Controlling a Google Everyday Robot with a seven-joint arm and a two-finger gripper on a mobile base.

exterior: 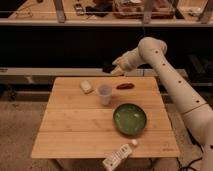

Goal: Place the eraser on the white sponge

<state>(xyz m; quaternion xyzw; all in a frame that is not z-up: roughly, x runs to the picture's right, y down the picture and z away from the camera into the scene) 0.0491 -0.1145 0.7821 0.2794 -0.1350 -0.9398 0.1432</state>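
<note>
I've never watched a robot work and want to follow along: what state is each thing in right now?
end effector: raised over the back edge of the table, shut on the eraser.
eraser: held in the air.
white sponge: lying flat, nothing on it.
cup: upright.
green bowl: upright, looks empty.
reddish-brown oblong thing: lying on the table.
white bottle: on its side at the front edge.

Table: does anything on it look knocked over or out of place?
Yes. The white bottle lies on its side at the front edge, its end hanging past the table. The cup, green bowl and white sponge sit normally. The claw holds the eraser above the back edge.
</note>
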